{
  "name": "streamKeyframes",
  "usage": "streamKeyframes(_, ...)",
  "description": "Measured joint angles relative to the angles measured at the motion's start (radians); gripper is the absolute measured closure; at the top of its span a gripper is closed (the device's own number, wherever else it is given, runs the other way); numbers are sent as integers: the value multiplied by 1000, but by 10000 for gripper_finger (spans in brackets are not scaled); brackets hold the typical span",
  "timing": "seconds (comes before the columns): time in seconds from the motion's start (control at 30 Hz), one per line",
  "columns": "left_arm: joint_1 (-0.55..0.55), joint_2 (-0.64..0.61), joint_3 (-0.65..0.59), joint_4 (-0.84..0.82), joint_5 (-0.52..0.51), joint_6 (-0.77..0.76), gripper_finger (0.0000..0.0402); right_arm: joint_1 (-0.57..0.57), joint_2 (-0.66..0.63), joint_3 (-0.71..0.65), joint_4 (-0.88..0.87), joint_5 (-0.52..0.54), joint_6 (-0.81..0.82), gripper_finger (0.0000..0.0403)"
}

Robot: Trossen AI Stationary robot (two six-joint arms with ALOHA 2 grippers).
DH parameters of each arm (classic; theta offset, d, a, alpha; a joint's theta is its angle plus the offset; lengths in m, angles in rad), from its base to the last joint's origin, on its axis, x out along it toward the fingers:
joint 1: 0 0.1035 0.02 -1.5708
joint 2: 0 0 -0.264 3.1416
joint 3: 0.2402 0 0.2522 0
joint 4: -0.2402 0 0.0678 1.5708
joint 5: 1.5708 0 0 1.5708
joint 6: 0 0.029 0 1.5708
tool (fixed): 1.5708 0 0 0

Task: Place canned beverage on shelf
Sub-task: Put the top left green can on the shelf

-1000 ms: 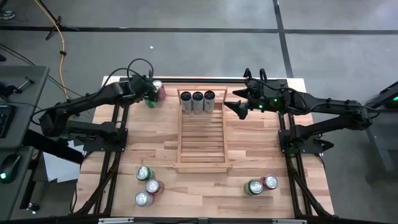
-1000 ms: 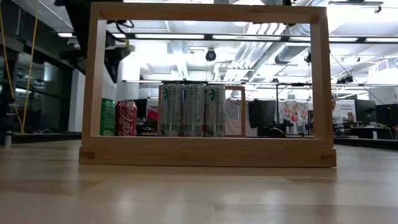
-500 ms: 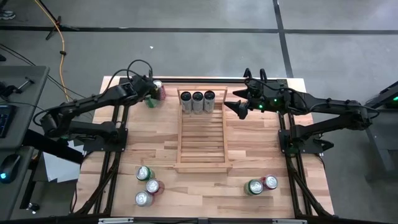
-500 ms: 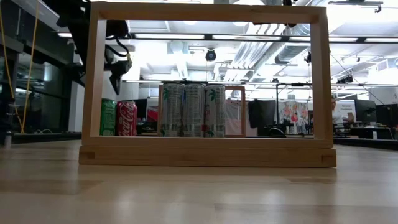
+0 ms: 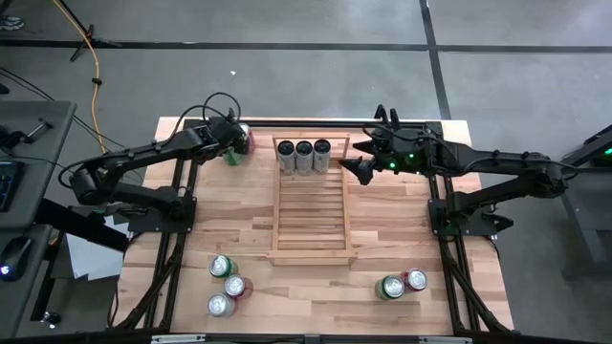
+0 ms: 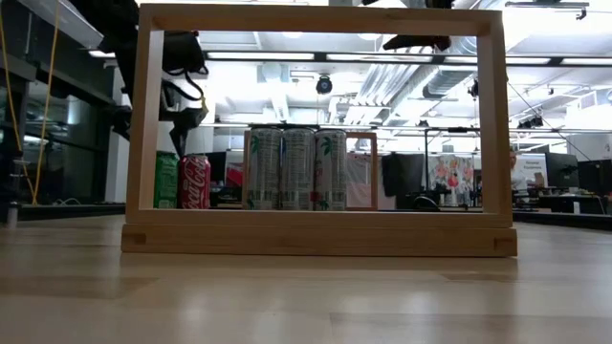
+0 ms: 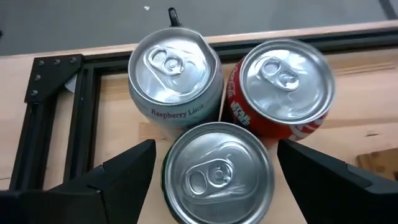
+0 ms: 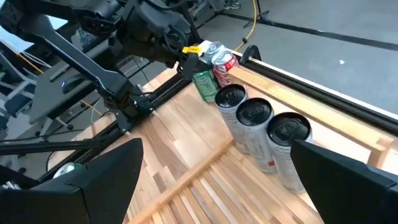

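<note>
Three cans stand together at the table's far left corner: a green one [image 7: 217, 177], a red one [image 7: 283, 87] and a pale one [image 7: 175, 74]. My left gripper [image 7: 214, 144] hangs open just above them, a finger on either side of the green can's top, touching nothing; the low view shows it [image 6: 184, 110] over the green can [image 6: 166, 180]. The shelf [image 5: 309, 205] lies mid-table with three tall silver cans [image 5: 304, 156] standing at its far end. My right gripper [image 5: 356, 167] hovers open beside the shelf's far right corner.
Three more cans [image 5: 224, 285] stand near the front left, and two [image 5: 402, 284] near the front right. Black frame rails [image 7: 56, 112] run along the table's far and left edges close to the corner cans. Bare wood lies between shelf and cans.
My left gripper has come down toward the three corner cans and drifted slightly toward the table's far edge, staying open. The cans and the shelf have kept their places.
</note>
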State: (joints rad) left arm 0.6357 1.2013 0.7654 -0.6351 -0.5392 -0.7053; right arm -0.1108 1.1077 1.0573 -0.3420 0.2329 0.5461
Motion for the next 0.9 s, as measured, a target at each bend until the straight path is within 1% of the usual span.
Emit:
streamKeyframes(0.23,0,52,0,-8,2,-15,73,0,38,0,3,-1,82,9)
streamKeyframes(0.6,0,102,2,-9,27,-43,73,0,36,0,3,-5,86,9)
streamKeyframes(0.7,0,103,2,-9,53,-53,73,0,36,0,3,-5,86,9)
streamKeyframes(0.8,0,103,2,-9,67,-53,81,0,36,0,3,-22,86,9)
streamKeyframes(0.9,-1,100,2,-11,69,-55,101,0,36,0,3,-49,86,9)
